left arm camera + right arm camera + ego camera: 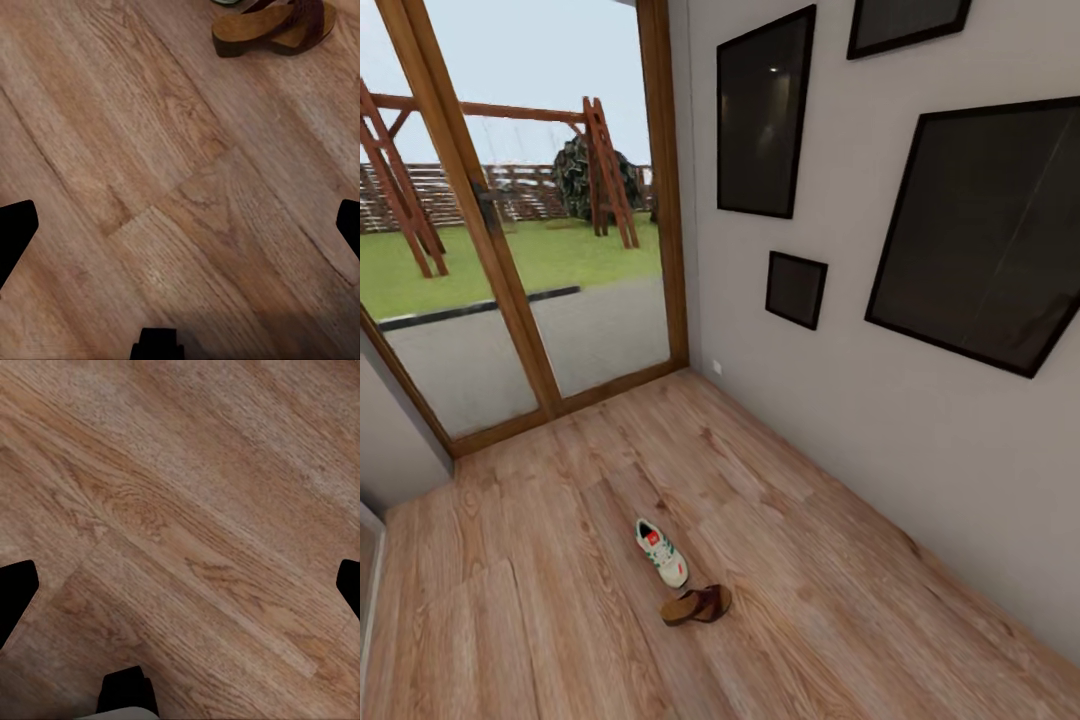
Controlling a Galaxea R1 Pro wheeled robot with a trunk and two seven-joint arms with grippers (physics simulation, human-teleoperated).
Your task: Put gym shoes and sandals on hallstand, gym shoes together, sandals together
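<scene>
Head view: gym shoe (661,552) and sandal (697,605) lower centre on corridor floor (840,600), just beside each other. Left wrist view: sandal (276,27) upper right; left gripper (180,225) spread. Right wrist view: bare floor (180,510); right gripper (180,585) spread.

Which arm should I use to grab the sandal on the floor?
Probably left: the sandal shows in the left wrist view beyond the open left gripper; the right wrist view has bare floor ahead.
</scene>
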